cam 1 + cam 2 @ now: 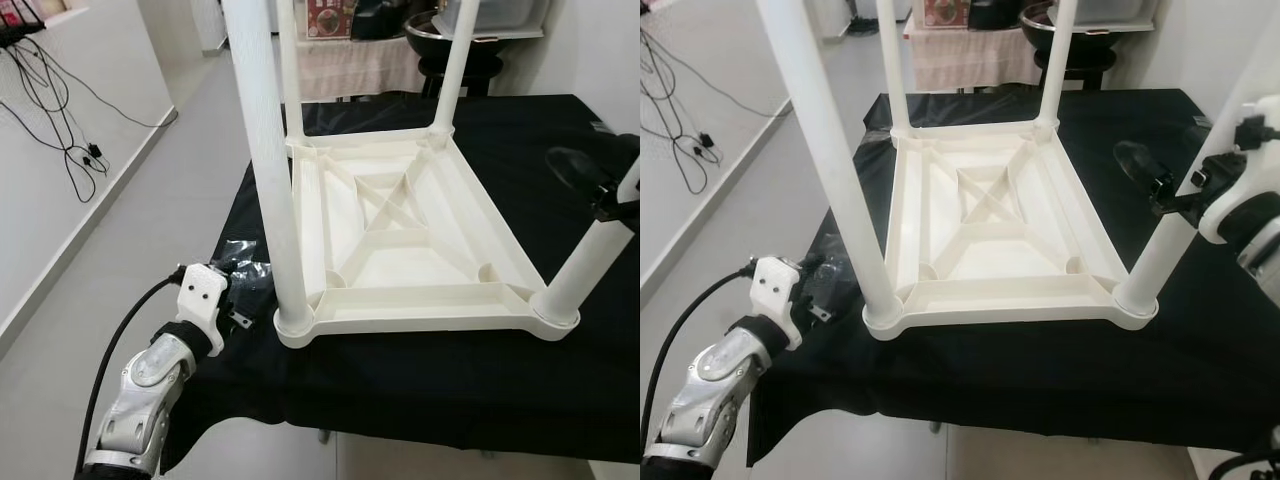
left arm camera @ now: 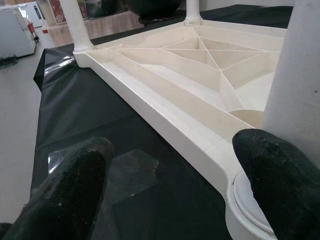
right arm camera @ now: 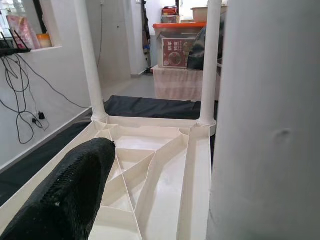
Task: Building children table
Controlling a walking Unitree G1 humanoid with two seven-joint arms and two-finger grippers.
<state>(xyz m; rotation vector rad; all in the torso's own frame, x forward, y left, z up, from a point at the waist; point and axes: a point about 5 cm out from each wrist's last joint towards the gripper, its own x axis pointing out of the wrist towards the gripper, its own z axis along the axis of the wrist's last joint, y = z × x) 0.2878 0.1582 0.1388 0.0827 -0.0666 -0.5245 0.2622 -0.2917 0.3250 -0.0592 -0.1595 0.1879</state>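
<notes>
A white plastic children's table (image 1: 400, 235) lies upside down on a black-covered worktable (image 1: 420, 385), its ribbed underside facing up. All its legs stand upright in the corner sockets: the near-left leg (image 1: 268, 170), the near-right leg (image 1: 1160, 260) and two far legs (image 1: 452, 70). My left gripper (image 2: 172, 150) is open, low at the near-left corner, with one finger (image 2: 272, 175) beside that leg's socket. My right gripper (image 1: 1175, 195) straddles the near-right leg. One of its fingers (image 3: 65, 195) stands apart from the leg; the other is hidden behind it.
Crumpled clear plastic wrap (image 1: 238, 258) lies on the black cloth by the left gripper. The worktable's front edge (image 1: 990, 425) drops to a tiled floor. Cables (image 1: 60, 110) hang along the white wall at left. A cloth-draped stand with boxes (image 1: 340, 50) is behind.
</notes>
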